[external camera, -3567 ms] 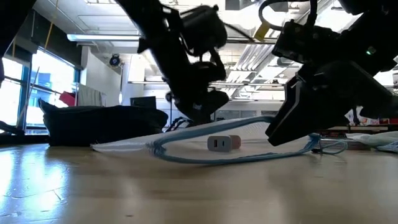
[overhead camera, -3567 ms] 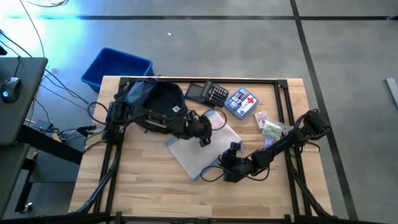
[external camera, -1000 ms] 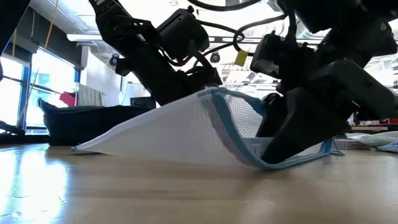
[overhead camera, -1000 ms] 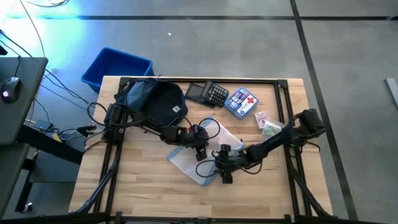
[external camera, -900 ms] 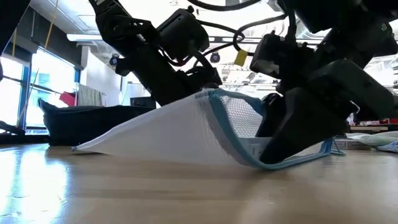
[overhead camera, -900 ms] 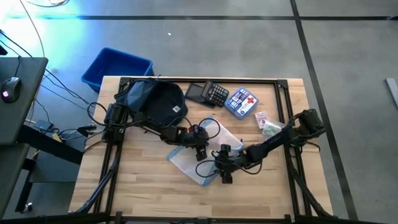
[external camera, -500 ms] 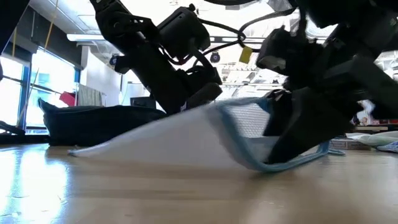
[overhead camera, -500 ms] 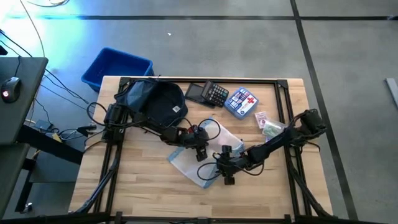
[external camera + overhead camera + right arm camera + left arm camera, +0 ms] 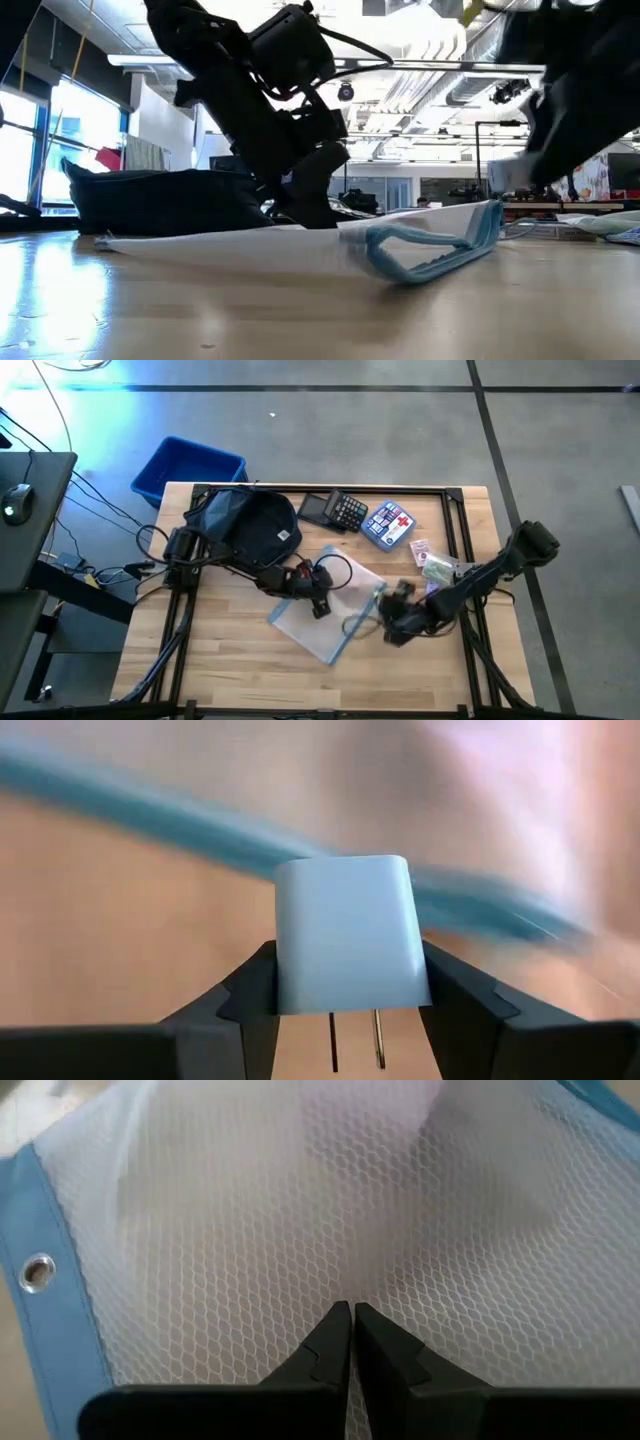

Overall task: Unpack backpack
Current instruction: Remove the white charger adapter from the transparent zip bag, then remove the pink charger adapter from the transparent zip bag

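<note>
**At mid-surface: a white plug block gripped, a mesh pouch pinned**

At the middle of the wooden surface, the right end effector is clenched on a small white charger block, one dark finger on each side, with the block's two metal prongs pointing back between the fingers. In the high view this right end effector sits just off the right edge of a white mesh pouch with light-blue trim, its arm running away toward the surface's right side.

The left end effector has its fingers pressed together, tips down on the pouch's honeycomb netting; whether it pinches any fabric cannot be told. A metal eyelet shows in the blue border beside it. From above, the left end effector stands over the pouch's upper part. In the low view the pouch lies almost flat, its blue-edged end curling up a little.

The backpack, dark navy and slumped, lies at the rear left of the surface, behind the left arm. Along the rear edge sit a calculator and a small blue pouch with a red cross, with a few small packets near the right arm. A bright-blue bin stands on the floor beyond the rear left corner.
</note>
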